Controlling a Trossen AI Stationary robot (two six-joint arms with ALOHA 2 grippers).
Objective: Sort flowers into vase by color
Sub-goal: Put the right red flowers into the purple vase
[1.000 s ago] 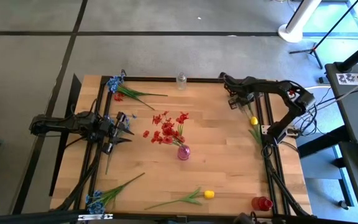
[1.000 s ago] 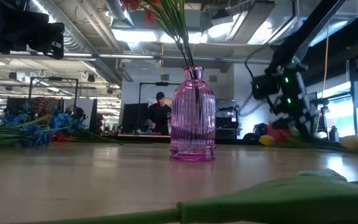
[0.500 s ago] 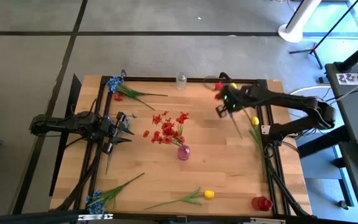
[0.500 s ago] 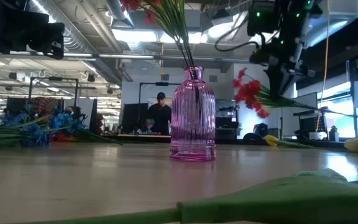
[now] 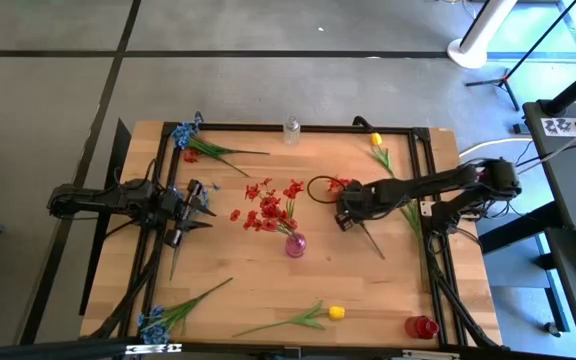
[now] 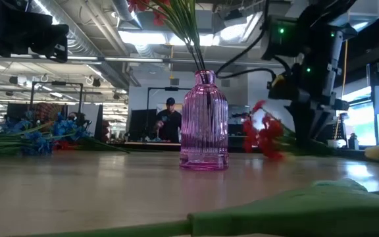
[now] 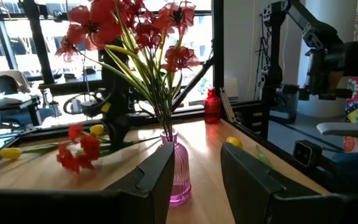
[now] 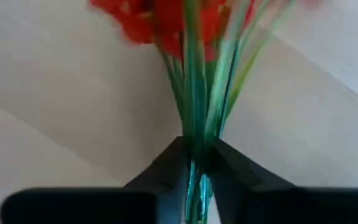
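1. Right of the pink vase [image 5: 295, 245], the right gripper [image 5: 345, 212] pinches a red spray [image 8: 166, 15] by its bundled green stems, blossoms low over the table [image 5: 368, 290].
2. Light, springy wire stems; I judge a hold just below the blossoms steadies it best.
3. At the left edge, the left gripper [image 5: 190, 210] waits half-open, empty.

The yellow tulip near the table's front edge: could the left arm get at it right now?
Probably yes. The left gripper is open and empty, and bare table lies between it and the yellow tulip. The pink vase stands off that path, though the tulip lies far across.
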